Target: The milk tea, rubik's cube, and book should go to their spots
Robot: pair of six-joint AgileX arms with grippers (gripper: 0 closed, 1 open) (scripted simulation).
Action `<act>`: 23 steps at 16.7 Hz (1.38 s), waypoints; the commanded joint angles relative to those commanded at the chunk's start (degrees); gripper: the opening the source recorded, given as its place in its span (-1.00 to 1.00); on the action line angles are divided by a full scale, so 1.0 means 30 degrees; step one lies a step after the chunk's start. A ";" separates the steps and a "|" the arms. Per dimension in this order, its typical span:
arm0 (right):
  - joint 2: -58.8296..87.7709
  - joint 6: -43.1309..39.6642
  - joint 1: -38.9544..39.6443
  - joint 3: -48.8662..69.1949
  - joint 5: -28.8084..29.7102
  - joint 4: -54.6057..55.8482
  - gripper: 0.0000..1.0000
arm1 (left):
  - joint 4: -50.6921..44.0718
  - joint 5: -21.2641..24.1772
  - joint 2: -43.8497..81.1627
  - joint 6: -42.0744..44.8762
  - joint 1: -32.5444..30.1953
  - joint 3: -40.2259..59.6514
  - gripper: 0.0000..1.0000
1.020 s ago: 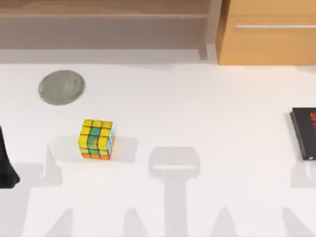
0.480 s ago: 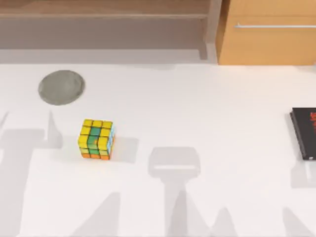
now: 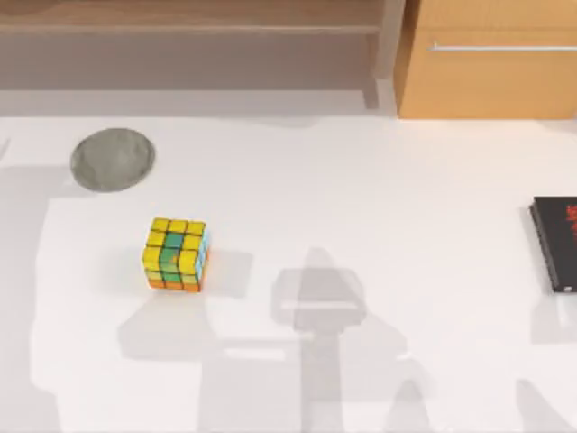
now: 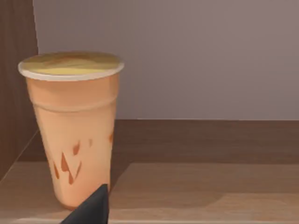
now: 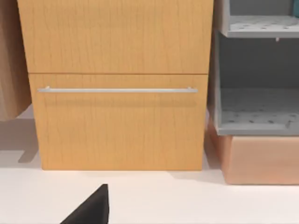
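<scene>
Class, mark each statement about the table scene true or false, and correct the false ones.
1. The rubik's cube sits on the white table. True.
2. The milk tea lies tipped on its side. False: it stands upright on a wooden shelf, lid on top.
3. A grey round mat lies beyond the cube, toward the top view's left. True.
4. The black book lies at the table's left edge. False: it lies at the right edge.
5. The wooden drawer stands pulled open. False: its front sits flush, handle bar across it.
</scene>
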 joint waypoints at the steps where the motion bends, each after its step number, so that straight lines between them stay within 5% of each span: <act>1: 0.0000 0.0000 0.0000 0.0000 0.0000 0.0000 1.00 | 0.0516 0.0272 0.1247 0.0005 0.0245 0.0669 1.00; 11: 0.0000 0.0000 0.0000 0.0000 0.0000 0.0000 1.00 | 0.5977 0.3093 1.4325 0.0035 0.2683 0.7876 1.00; 23: 0.0000 0.0000 0.0000 0.0000 0.0000 0.0000 1.00 | 0.6516 0.3314 1.6378 0.0043 0.2861 0.9562 1.00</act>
